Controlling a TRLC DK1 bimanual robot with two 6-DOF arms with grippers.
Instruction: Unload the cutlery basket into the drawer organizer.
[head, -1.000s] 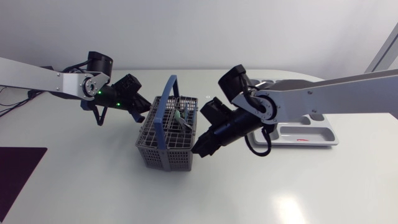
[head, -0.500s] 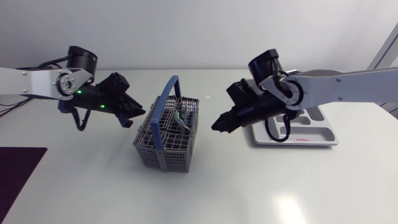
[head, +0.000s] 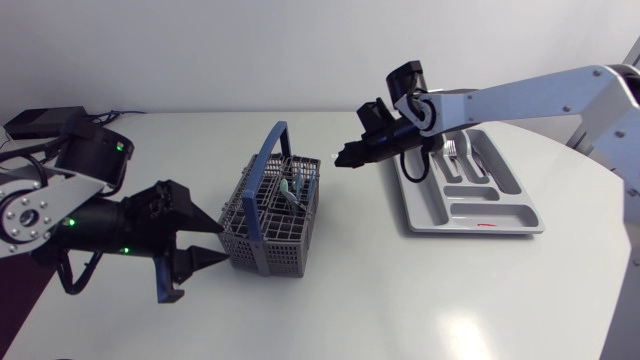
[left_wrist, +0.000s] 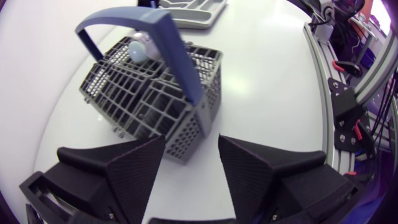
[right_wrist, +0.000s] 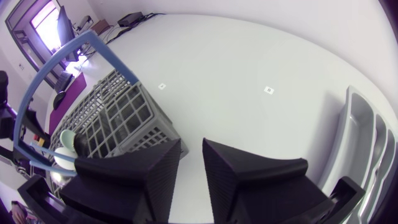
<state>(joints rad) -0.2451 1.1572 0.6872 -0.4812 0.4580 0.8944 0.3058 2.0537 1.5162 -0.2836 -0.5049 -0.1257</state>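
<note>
My left gripper (left_wrist: 191, 146) stands wide open and empty, with the near corner of the cutlery basket (left_wrist: 149, 99) just ahead of its fingertips, not between them. My right gripper (right_wrist: 191, 152) shows only a narrow gap and holds nothing. It hangs above the table between the basket's far side and the drawer organizer (head: 500, 215). Cutlery (head: 290, 188) stands in the basket.

Blue handle (head: 262, 168) arches across the basket (head: 260, 250), leaving open cells either side
</note>
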